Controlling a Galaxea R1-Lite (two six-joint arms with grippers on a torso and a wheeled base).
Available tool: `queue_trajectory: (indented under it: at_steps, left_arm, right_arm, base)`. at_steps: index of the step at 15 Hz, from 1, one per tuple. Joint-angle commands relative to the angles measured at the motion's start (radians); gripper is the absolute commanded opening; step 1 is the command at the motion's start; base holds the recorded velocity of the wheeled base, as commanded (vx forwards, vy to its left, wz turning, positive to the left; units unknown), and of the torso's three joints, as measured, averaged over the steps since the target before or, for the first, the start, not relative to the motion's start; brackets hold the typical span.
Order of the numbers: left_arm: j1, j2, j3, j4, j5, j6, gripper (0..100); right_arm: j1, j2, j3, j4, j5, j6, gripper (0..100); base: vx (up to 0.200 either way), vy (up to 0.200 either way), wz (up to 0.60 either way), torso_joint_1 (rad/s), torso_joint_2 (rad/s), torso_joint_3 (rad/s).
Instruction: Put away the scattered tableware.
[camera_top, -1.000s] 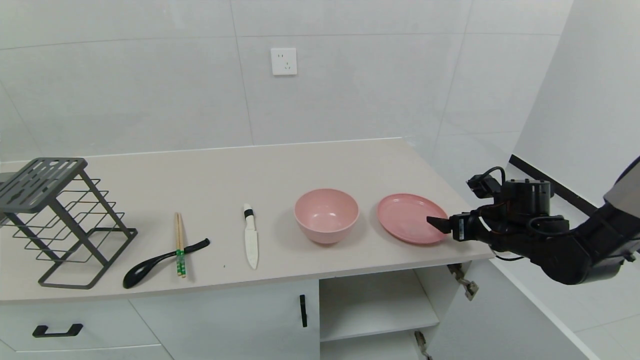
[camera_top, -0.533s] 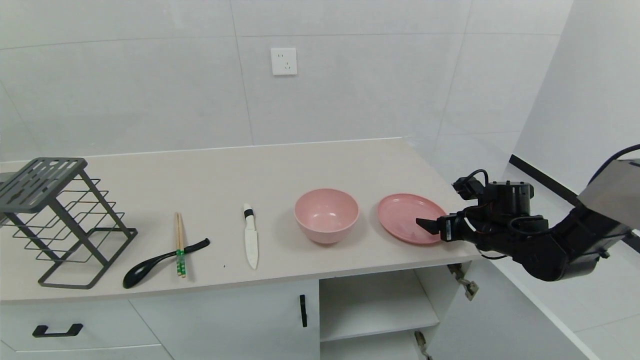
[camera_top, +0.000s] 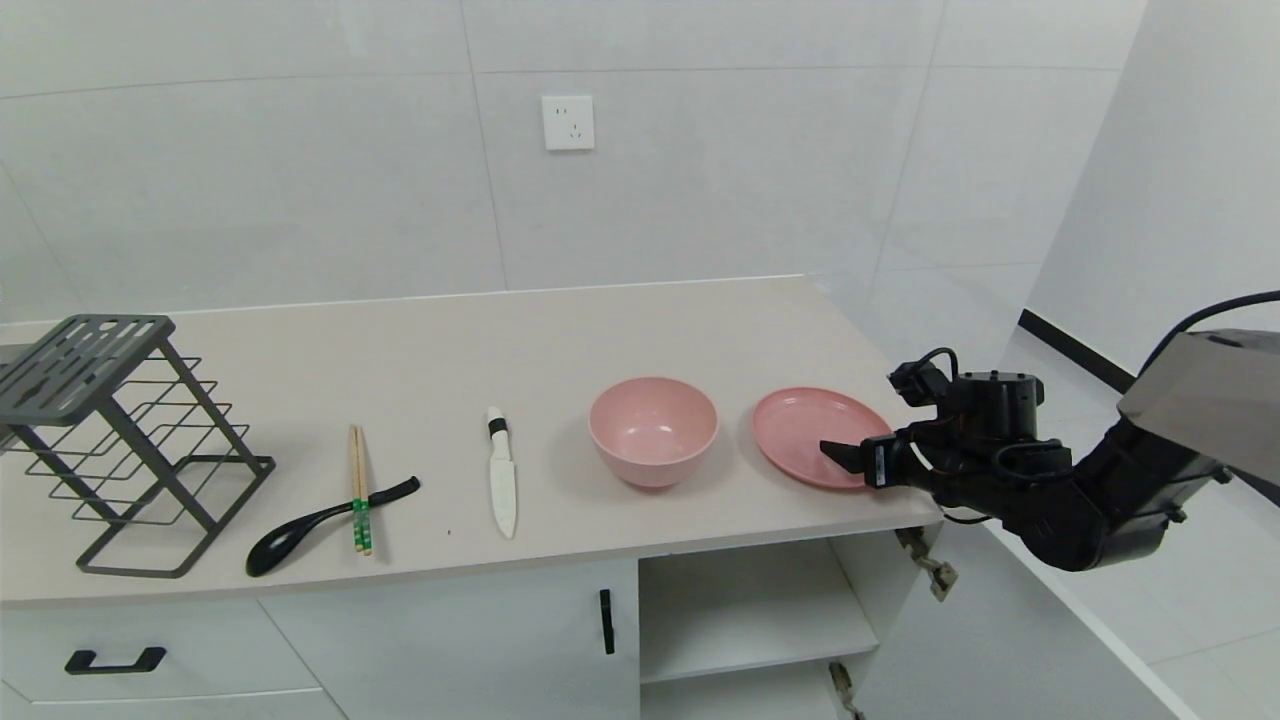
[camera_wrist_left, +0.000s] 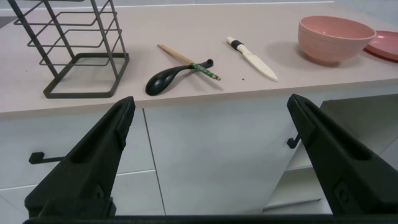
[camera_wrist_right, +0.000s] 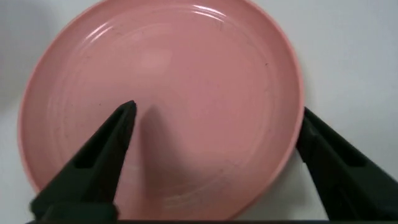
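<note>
- Wide-open, empty right end effector over pink plate, near tabletop's right front corner.
- Wide-open, empty left end effector low before the front edge.
- Apparently nothing stored yet: plate, bowl, knife, chopsticks, spoon; rack at left edge.

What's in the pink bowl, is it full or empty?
Empty. The pink bowl stands upright on the counter, and the head view looks down into it: only its bare pink inside shows.

Bright, even overhead light — soft shadows beneath the bowl, faint glare on the plate
</note>
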Motion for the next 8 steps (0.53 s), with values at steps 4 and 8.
queue_trajectory:
  at_steps: [4,8]
  left_arm:
    - [0.0,0.002,0.0,-0.001,0.007,-0.007,100]
    - [0.0,0.002,0.0,-0.001,0.007,-0.007,100]
  right_arm:
    - [-0.005,0.027,-0.003,-0.001,-0.065,0.042,0]
    - [-0.036,-0.024,-0.066,-0.056,-0.037,0.16,0]
  base:
    - [0.0,0.0,0.0,0.0,0.0,0.0]
    - [0.0,0.0,0.0,0.0,0.0,0.0]
